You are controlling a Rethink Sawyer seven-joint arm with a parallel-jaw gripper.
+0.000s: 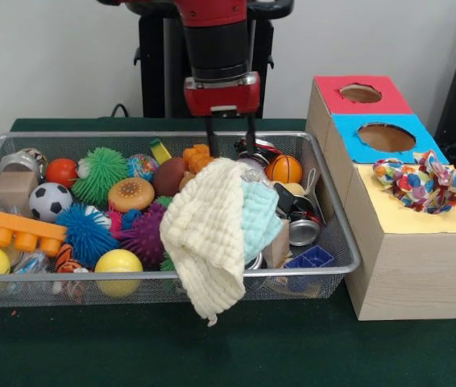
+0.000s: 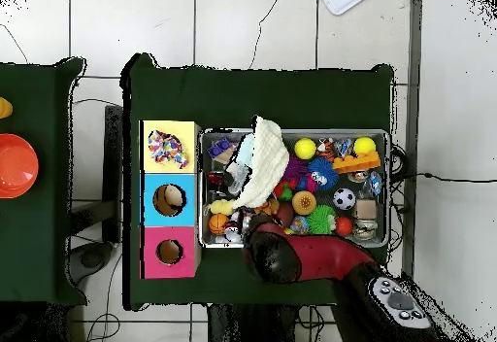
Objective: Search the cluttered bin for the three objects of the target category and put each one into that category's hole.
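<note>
gripper (image 1: 230, 147): my fingers stand apart, empty, over the bin's (image 1: 337, 234) far edge
step: searching, cream cloth (image 1: 205, 234) right below me
next: lift it aside, hunt for dotted fabric

A cream waffle-weave cloth (image 1: 206, 234) hangs over the silver mesh bin (image 1: 337, 218), beside a pale mint cloth (image 1: 260, 216). A white fabric piece dotted red, blue and yellow (image 1: 421, 182) lies on the yellow box top (image 1: 453, 219); the neighbouring tops are blue (image 1: 349, 133) and red (image 1: 329, 95).

A red arm (image 1: 216, 36) with a black ribbed wrist ends in a red block and a tool (image 1: 231, 139) of two thin dark fingers.
</note>
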